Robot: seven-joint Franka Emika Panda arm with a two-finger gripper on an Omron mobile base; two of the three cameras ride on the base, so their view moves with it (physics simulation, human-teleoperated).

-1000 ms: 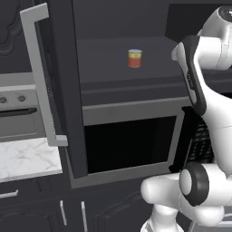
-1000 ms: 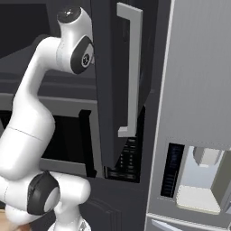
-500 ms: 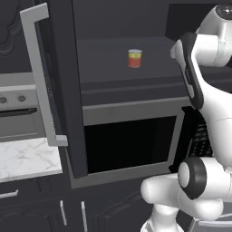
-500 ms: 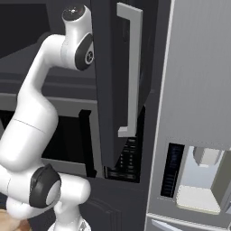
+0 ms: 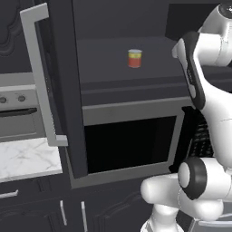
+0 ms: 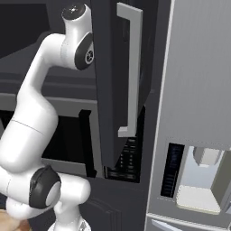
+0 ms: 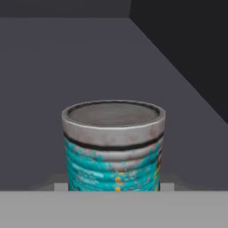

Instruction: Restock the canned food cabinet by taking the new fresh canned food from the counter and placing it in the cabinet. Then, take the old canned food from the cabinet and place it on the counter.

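Note:
The old canned food (image 7: pixel 113 147), a teal can with a silvery lid, stands upright on the cabinet's dark shelf (image 7: pixel 44 89), very close in the hand view. My gripper (image 7: pixel 113 188) is shut on it low down, and only slivers of the fingertips (image 7: pixel 60 187) show beside its base. The new fresh canned food (image 5: pixel 134 58), a red-orange can, stands on the same cabinet shelf (image 5: pixel 108 54) further left. My arm (image 5: pixel 199 77) reaches into the right part of the cabinet. The marble counter (image 5: pixel 27 158) lies at the lower left.
The left cabinet door (image 5: pixel 63 90) stands open with its bar handle (image 5: pixel 38 77). The right door (image 6: pixel 117 81) hangs open beside my arm. A dark microwave opening (image 5: pixel 129 142) sits under the shelf. An oven (image 5: pixel 18 118) is at the left and a grey fridge (image 6: pixel 198 90) at the right.
The jaws have closed in on the teal can. The arm has shifted only slightly, and the red-orange can has stayed in place.

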